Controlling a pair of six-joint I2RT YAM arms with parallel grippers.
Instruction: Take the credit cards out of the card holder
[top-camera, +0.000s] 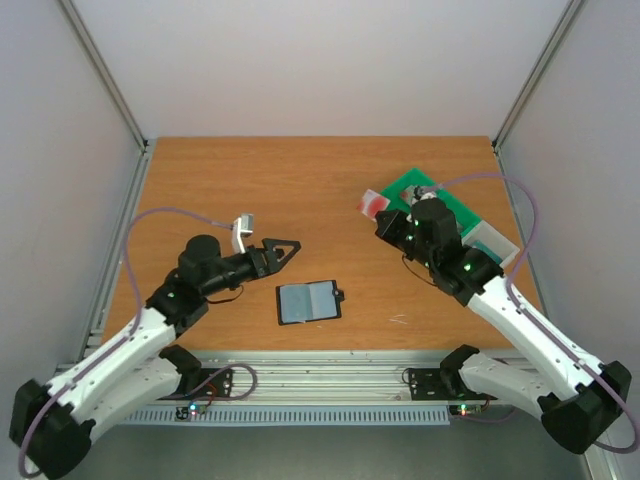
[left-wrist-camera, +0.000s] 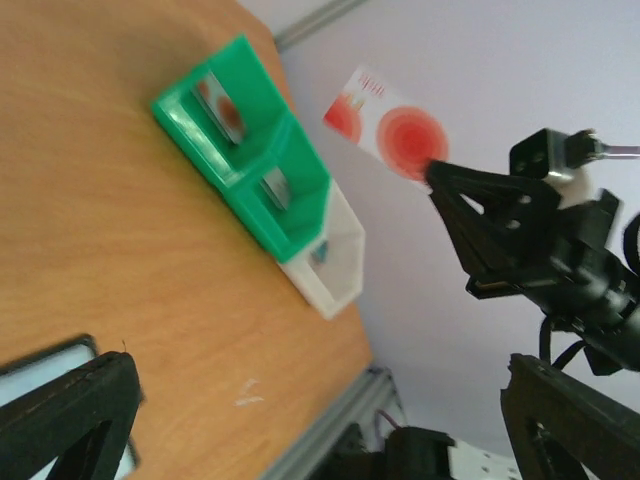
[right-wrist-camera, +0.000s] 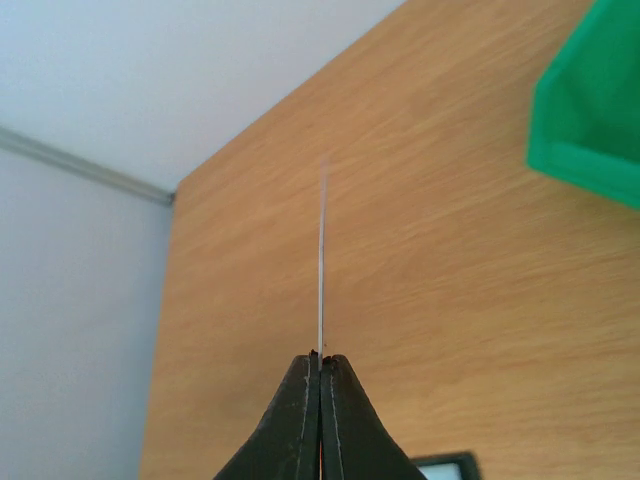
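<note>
Pale card (top-camera: 372, 203), red-marked, is clamped edge-on in the right fingers (right-wrist-camera: 300, 420) beside the green tray (top-camera: 408, 183); the card holder (top-camera: 308, 302) lies open at seven o'clock from it, nearer the spread left fingers (left-wrist-camera: 70, 405)

You'll see the card holder (top-camera: 308, 302) lying open and flat on the bench (top-camera: 220, 180), near the front edge and about midway across, its blue-grey lining facing up inside a black border. Your pale card (top-camera: 372, 204), printed with round red marks, is off the bench at the far right, pinched by one end in the right claw (top-camera: 383, 215)
</note>
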